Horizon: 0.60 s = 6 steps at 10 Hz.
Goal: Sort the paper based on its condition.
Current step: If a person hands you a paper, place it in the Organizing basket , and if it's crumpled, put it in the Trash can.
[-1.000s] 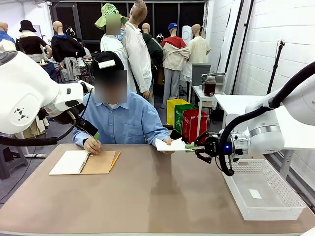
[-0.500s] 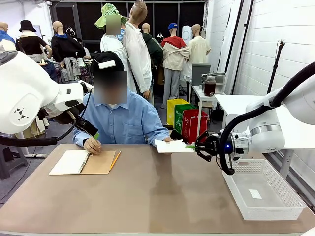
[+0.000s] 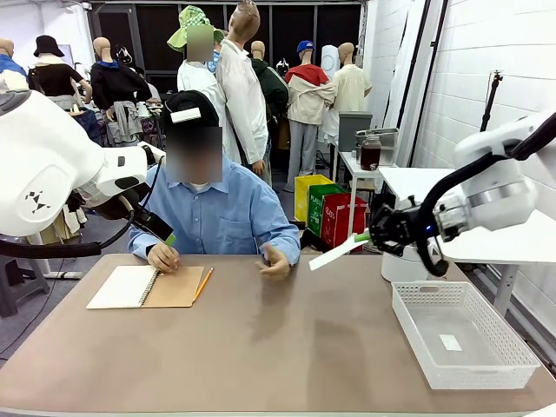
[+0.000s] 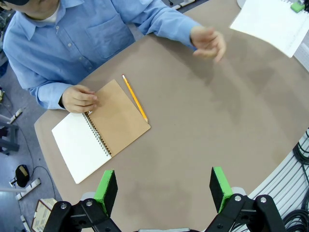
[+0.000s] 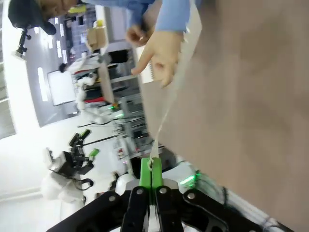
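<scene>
The right gripper (image 3: 363, 236) is pinching a flat paper (image 3: 334, 251) above the table (image 3: 261, 347), near the basket (image 3: 512, 365); dropping it remains. The left gripper (image 4: 164, 186) is hanging wide open, holding nothing

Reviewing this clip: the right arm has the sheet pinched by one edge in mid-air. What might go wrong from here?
The right gripper pinches the paper only at one edge, and the sheet droops toward the table; it may slip out or fold on the way to the white basket. The person's hand hovers just past the sheet's free end, so a sweep that way might brush it. A limp sheet may also catch on the basket's rim.
</scene>
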{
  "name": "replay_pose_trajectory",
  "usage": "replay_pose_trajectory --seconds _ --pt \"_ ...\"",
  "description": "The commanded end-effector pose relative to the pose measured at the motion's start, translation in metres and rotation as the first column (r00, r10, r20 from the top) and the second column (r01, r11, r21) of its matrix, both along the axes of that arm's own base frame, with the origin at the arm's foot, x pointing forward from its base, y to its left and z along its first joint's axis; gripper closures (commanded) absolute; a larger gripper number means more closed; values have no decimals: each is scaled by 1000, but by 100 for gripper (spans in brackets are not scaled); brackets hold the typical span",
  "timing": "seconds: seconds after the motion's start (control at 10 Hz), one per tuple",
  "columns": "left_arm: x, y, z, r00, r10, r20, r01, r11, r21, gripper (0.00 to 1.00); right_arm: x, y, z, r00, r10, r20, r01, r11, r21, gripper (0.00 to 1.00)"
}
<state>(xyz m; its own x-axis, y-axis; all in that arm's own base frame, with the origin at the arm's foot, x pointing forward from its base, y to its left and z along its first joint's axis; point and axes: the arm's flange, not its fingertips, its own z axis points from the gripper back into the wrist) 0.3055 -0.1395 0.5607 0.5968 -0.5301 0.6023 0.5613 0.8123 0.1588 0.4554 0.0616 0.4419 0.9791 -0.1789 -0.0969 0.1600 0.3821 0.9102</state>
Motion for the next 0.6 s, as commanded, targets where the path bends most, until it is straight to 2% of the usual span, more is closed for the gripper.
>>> replay_pose_trajectory --seconds 0.0,0.3,0.5 --pt "0 0 -1 1000 0 0 0 1000 -2 0 3 -25 16 997 34 68 -22 987 -162 100" --pt "0 0 -1 1000 0 0 0 1000 -2 0 -3 -77 26 979 182 88 -138 919 -369 100" --pt "0 0 -1 1000 0 0 0 1000 -2 0 -13 -105 18 970 238 54 -189 872 -451 100"
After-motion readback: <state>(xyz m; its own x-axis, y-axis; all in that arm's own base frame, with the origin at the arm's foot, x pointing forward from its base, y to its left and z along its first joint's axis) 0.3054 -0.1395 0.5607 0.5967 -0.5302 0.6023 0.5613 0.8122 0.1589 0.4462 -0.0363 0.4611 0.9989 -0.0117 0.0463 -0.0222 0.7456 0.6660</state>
